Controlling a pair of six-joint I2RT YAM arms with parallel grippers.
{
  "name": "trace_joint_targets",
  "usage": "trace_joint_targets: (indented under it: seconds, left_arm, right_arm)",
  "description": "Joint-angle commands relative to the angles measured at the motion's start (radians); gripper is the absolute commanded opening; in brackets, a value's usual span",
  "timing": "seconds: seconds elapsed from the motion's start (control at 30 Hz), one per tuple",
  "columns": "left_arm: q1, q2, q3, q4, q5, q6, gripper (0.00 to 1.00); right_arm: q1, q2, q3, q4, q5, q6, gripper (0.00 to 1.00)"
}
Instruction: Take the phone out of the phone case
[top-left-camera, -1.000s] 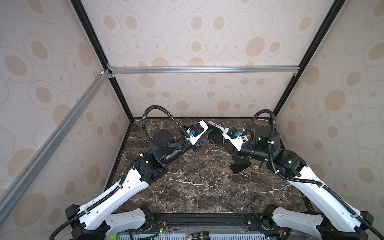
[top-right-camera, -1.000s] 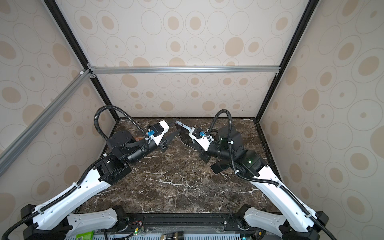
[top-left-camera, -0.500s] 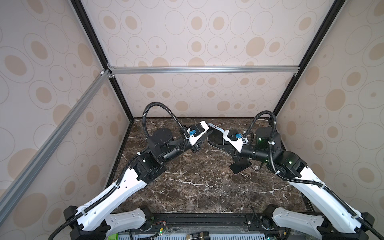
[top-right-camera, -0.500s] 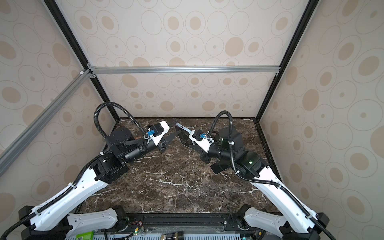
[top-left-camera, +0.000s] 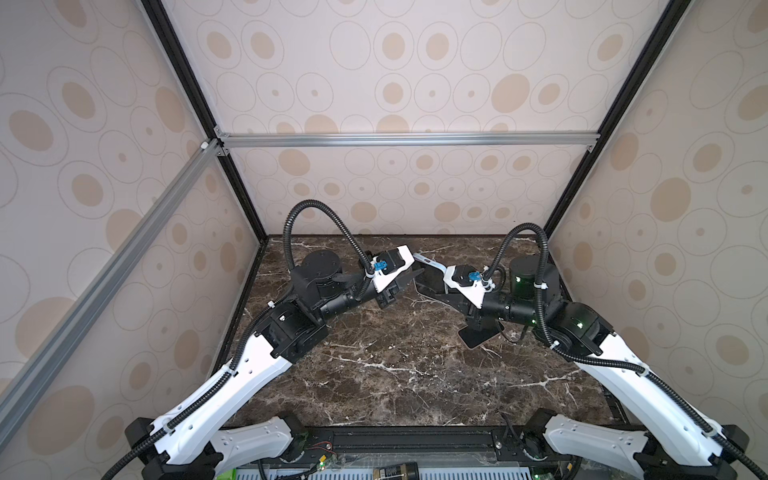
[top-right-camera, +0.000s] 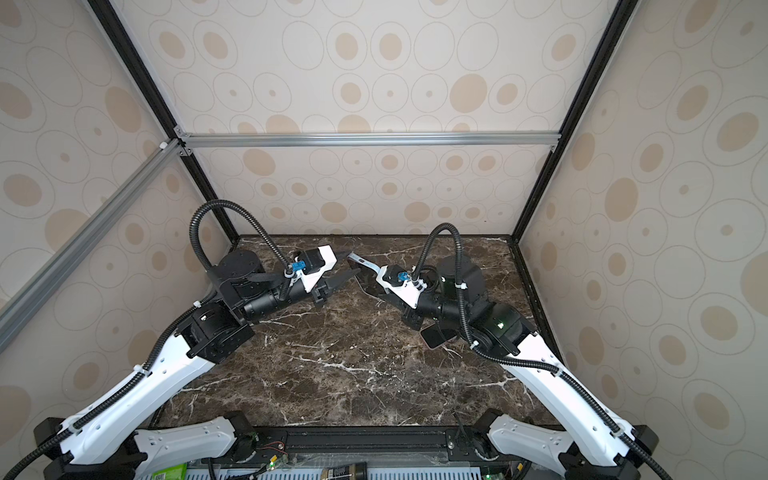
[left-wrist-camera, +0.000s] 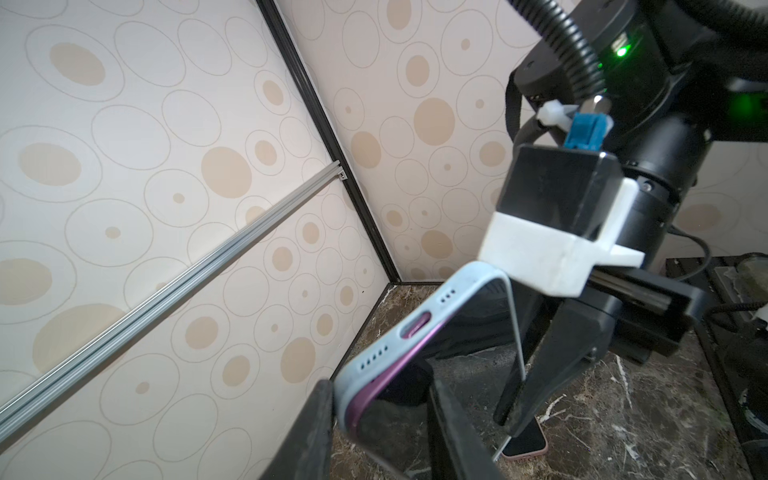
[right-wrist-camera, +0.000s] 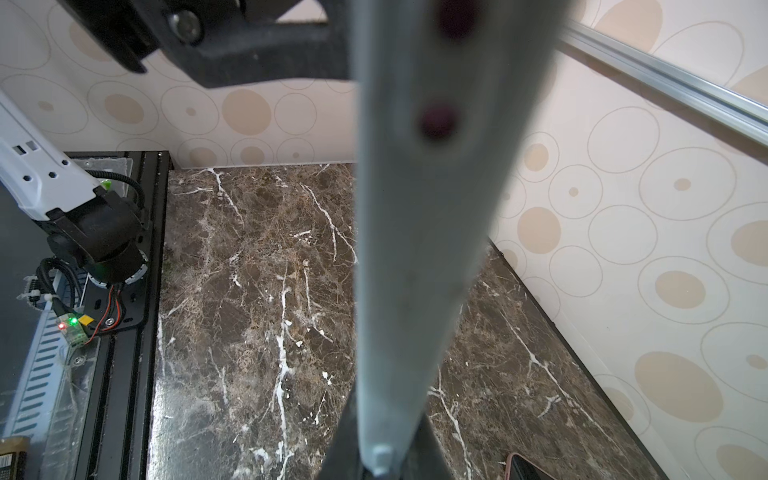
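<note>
Pale blue phone case (left-wrist-camera: 465, 282), raised over the marble table (top-left-camera: 395, 353), sits clamped by its edge in your right gripper (left-wrist-camera: 521, 386) with the purple phone (left-wrist-camera: 399, 361) still inside, while your left gripper (left-wrist-camera: 380, 386) straddles one corner, jaws part open, pinch unclear, so the removal is left.

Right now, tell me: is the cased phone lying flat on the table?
No, the right claw holds the blue case, purple phone inside, above the table.

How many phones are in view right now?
2. One phone sits in the blue case clamped by the right gripper. The second phone lies flat on the table beneath the right arm. No others visible.
</note>
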Motion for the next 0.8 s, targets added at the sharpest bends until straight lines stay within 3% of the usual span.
trace_joint_targets:
  seconds: [0.0,0.1,0.2,0.37,0.5,0.6,0.77]
  left_arm:
    - [-0.003,0.032,-0.007,-0.104,0.174,0.009,0.37]
    - [0.015,0.024,-0.015,-0.097,0.201,0.000,0.36]
    - [0.028,0.010,-0.025,-0.066,0.159,-0.021,0.39]
    - [0.036,-0.041,-0.074,0.071,-0.063,-0.094,0.61]
    - [0.034,-0.085,-0.119,0.166,-0.156,-0.113,0.77]
    - [0.035,-0.111,-0.140,0.203,-0.170,-0.105,0.76]
    - [0.034,-0.146,-0.185,0.275,-0.112,-0.087,0.70]
  right_arm:
    - [0.027,-0.012,0.020,0.128,-0.120,-0.073,0.00]
    - [0.028,-0.017,0.016,0.129,-0.119,-0.081,0.00]
    - [0.028,-0.021,0.014,0.132,-0.099,-0.058,0.00]
    - [0.028,-0.039,-0.019,0.166,-0.022,-0.021,0.00]
    - [0.028,-0.051,-0.051,0.222,0.053,0.038,0.00]
    - [0.027,-0.036,-0.041,0.219,0.134,0.092,0.00]
    - [0.027,-0.003,-0.017,0.186,0.177,0.132,0.00]
